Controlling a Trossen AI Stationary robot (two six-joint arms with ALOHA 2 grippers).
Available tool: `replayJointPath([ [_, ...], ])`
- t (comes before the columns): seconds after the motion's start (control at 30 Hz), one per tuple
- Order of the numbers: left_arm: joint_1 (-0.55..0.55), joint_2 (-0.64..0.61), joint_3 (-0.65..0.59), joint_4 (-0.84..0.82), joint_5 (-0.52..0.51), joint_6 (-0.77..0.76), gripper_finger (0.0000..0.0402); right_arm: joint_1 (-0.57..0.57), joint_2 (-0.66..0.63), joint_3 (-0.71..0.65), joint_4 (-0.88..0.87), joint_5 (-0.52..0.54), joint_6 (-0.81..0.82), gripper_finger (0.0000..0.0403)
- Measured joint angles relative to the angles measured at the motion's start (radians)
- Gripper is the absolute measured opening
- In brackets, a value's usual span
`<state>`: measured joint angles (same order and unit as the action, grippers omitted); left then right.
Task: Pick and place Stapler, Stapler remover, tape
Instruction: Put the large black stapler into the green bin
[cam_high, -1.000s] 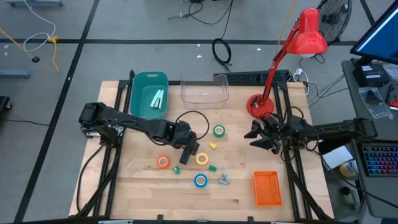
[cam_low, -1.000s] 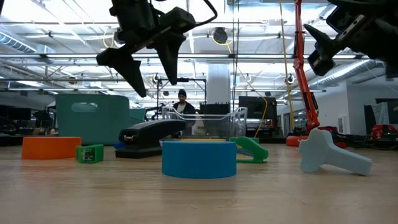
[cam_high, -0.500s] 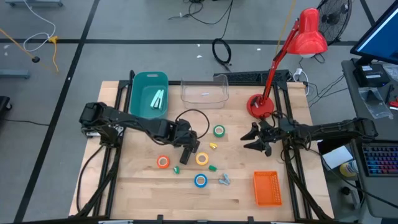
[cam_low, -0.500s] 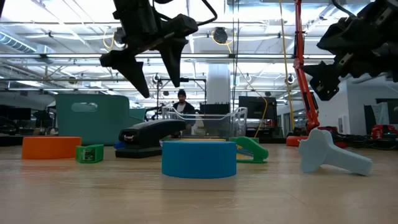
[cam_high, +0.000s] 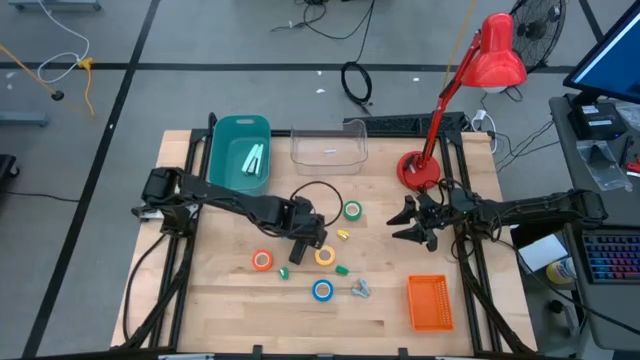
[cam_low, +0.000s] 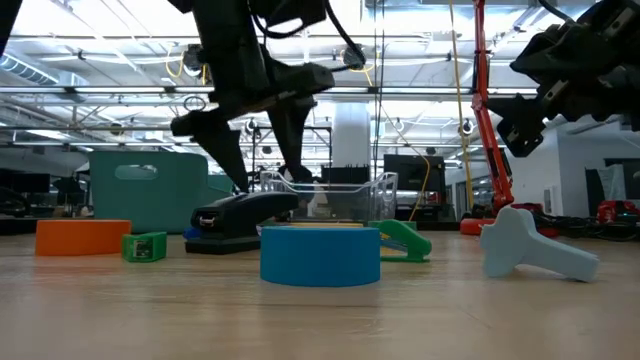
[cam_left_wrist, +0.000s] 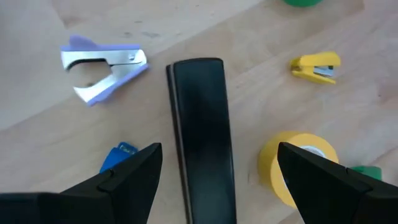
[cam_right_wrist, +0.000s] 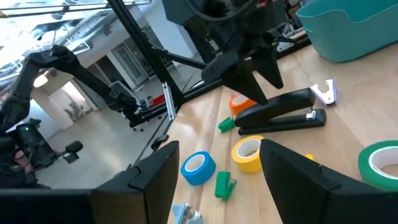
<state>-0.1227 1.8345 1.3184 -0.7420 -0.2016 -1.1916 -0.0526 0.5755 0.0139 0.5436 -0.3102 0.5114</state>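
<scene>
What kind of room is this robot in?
Probably a robotics lab or workshop: a wooden table with two robot arms, cables on the floor, and exposed ceiling lights over a big open hall.

Rectangular light wooden table (cam_high: 230, 305). At its far edge, a deep teal plastic bin (cam_high: 238, 150) holding a pale object, and beside it a clear plastic tray (cam_high: 328, 146). At the far right corner, a red desk lamp (cam_high: 497, 55) on a round red base. Near the front right corner, a flat orange perforated basket (cam_high: 429, 302). Beyond the table, grey floor with a coiled black cable (cam_high: 356, 81).
</scene>
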Motion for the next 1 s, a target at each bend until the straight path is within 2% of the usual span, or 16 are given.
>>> replayJointPath([
  [0.57, 0.0, 0.143, 0.0, 0.064, 0.096, 0.05, 0.0323, 0.0, 0.0, 0.0, 0.031, -0.001, 0.004, 0.0217],
  [0.73, 0.0, 0.163, 0.001, 0.069, 0.097, 0.058, 0.0319, 0.0, 0.0, 0.0, 0.036, -0.002, 0.004, 0.0217],
  [0.83, 0.0, 0.166, 0.002, 0.069, 0.093, 0.062, 0.029, 0.0, 0.0, 0.0, 0.049, -0.002, 0.004, 0.0217],
  [1.0, 0.001, 0.167, 0.0, 0.063, 0.091, 0.064, 0.0197, 0.0, 0.001, -0.001, 0.059, -0.002, 0.004, 0.0217],
])
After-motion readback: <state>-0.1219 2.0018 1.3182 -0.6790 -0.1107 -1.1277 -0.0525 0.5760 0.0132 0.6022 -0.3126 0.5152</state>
